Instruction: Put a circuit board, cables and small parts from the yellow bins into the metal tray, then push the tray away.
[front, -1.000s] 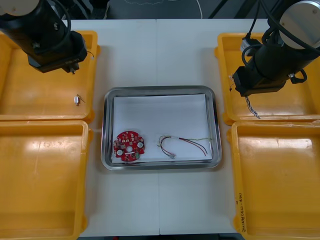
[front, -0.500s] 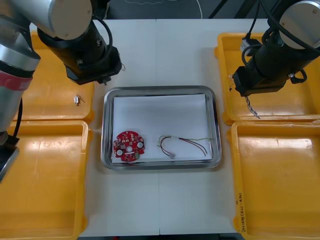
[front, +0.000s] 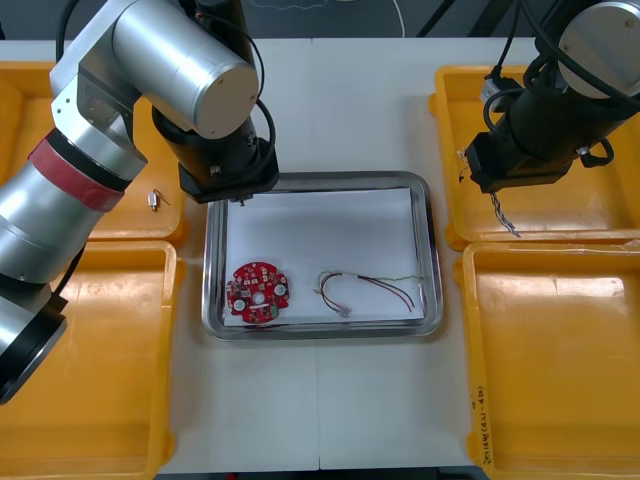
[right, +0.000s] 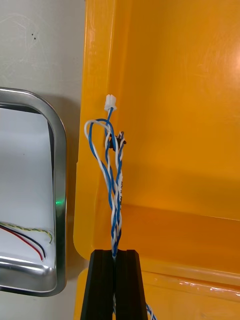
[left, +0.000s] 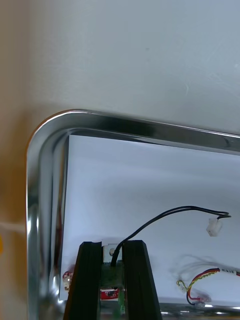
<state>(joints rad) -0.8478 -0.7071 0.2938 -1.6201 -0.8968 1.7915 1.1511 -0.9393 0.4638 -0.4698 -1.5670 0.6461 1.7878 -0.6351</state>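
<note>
The left gripper (left: 112, 246) is pinching a black cable (left: 165, 215) just inside the corner rim of the metal tray (left: 100, 119), with open white floor beyond its fingers (left: 90, 272). The right gripper (right: 116, 253) is pinching a blue-white cable (right: 115, 195) over the wall of a yellow bin (right: 175, 125).

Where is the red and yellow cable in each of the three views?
Front view: the red and yellow cable lies in the metal tray, right of the red board.
Right wrist view: the cable is in the tray's corner, off to one side of the right pincer, shut on the blue and white cable.
Left wrist view: the cable is beside the left pincer, shut on the black cable.
Shared landmark: the tray's shiny rim.
</note>
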